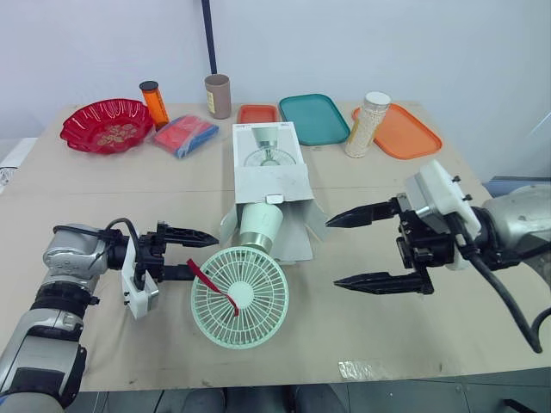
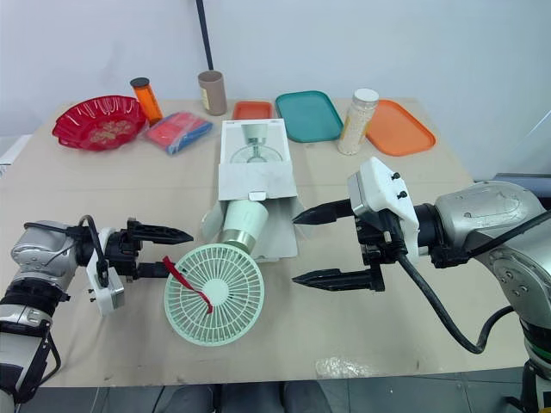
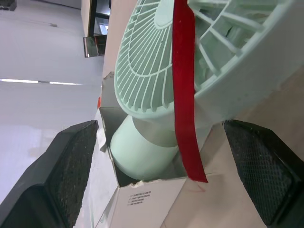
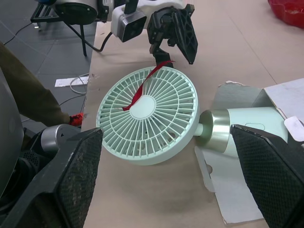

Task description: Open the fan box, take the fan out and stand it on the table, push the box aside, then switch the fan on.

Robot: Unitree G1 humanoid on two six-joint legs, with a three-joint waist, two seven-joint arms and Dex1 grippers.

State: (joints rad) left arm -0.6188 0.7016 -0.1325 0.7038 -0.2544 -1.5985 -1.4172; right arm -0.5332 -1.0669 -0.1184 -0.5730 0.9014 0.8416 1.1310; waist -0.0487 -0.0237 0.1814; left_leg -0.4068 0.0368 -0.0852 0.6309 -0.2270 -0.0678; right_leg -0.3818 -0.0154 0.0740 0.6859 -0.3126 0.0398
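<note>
The mint-green fan (image 1: 239,297) lies with its round grille facing up. Its cylindrical base (image 1: 260,225) still rests in the open mouth of the white fan box (image 1: 269,172), whose flaps are spread. A red ribbon (image 1: 215,284) runs across the grille towards my left gripper (image 1: 188,255). That gripper is open at the grille's left rim, and the ribbon's end (image 3: 184,95) lies between its fingers (image 3: 71,166). My right gripper (image 1: 331,251) hovers wide open to the right of the fan (image 4: 147,121), with nothing in it.
Along the back of the table stand a red bowl (image 1: 106,125), an orange bottle (image 1: 154,103), a brown tube (image 1: 218,95), a blue-red packet (image 1: 185,135), a teal tray (image 1: 313,118), a tall jar (image 1: 367,125) and an orange tray (image 1: 400,131). A person's trouser leg shows beyond the table edge.
</note>
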